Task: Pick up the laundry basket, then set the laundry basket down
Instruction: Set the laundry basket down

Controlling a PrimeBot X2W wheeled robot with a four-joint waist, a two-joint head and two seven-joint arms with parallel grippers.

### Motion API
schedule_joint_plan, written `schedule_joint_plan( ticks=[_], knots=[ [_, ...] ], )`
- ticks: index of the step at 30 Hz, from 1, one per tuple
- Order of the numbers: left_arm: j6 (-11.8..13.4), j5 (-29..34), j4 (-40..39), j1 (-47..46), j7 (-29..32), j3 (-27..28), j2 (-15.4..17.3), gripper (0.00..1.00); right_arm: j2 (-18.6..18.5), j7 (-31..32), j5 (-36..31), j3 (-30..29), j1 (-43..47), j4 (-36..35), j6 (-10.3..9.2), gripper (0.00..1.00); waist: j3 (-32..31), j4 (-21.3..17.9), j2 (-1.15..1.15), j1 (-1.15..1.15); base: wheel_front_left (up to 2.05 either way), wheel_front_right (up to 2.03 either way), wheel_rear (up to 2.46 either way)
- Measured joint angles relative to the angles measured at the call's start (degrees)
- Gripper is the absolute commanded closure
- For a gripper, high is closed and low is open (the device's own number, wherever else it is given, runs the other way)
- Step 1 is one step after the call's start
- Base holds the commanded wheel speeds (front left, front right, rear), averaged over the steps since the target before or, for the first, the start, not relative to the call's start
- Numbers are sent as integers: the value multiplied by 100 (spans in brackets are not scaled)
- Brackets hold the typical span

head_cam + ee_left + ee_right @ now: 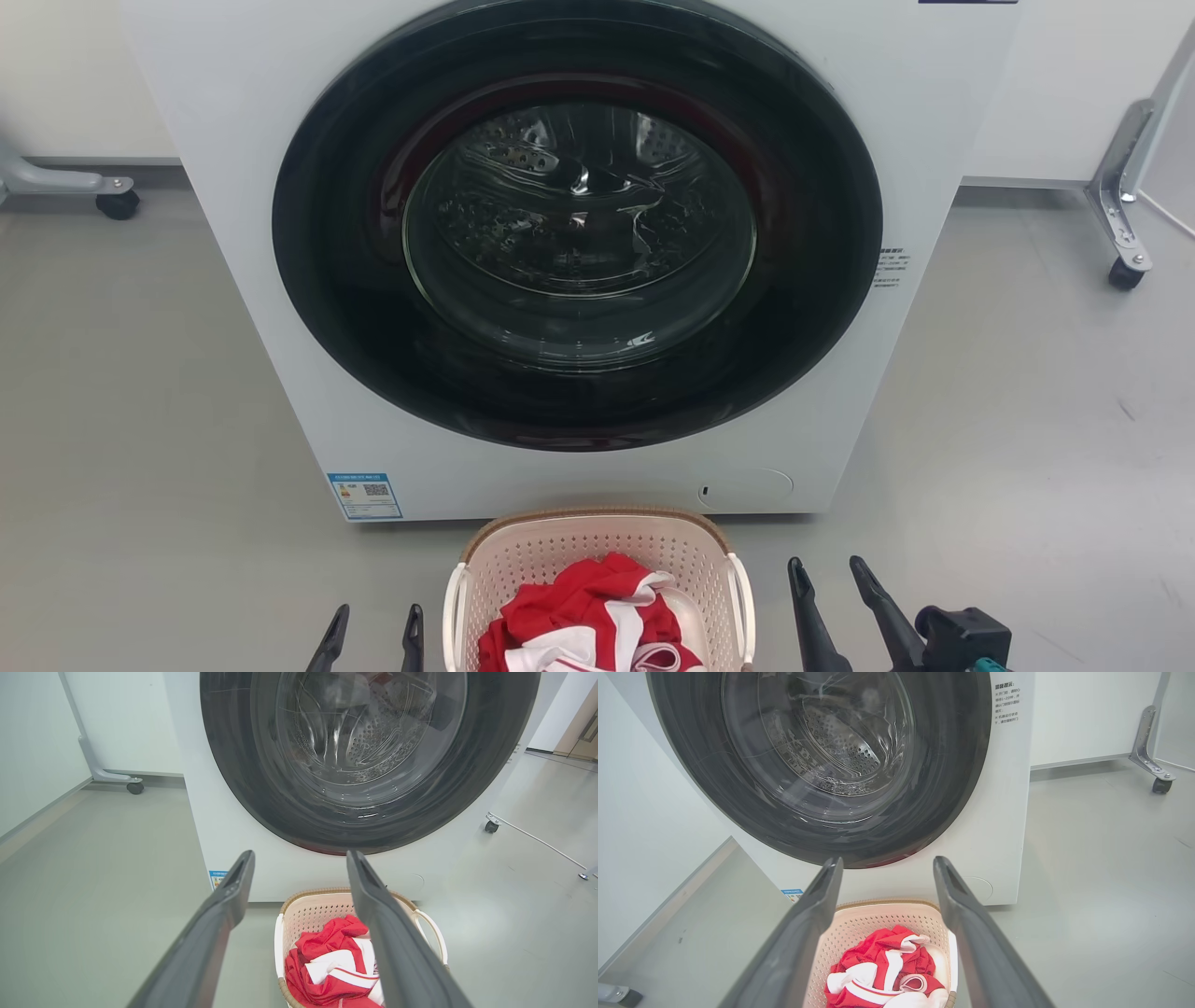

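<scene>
Laundry basket [588,551], cream perforated plastic, brown woven-look rim: on grey floor [140,420] just before white front-loading washing machine [934,140]; near end cut off at frame edge. Crumpled red-and-white cloth [579,607] inside. Left gripper [377,616], right gripper [824,565] flanking, jaws apart, empty.

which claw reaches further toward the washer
The right claw, right of the laundry basket; it rises higher in the head view than the left claw.

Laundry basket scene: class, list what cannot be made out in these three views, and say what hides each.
Head view: the laundry basket's near end, cut off by the bottom edge.
All views: the basket's floor, covered by red and white clothes.
Head view: print on the blue label, too small to read.
All views: drum contents, obscured by reflections in the door glass.
</scene>
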Motion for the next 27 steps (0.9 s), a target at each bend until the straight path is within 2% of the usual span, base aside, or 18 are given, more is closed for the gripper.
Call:
schedule_joint_plan(
  ticks=[27],
  knots=[
    [68,157,-588,260,0,383,-89,0,255,0,-842,-779,528,-651,0,0,4,-78,0,0,0,0,0]
  ],
)
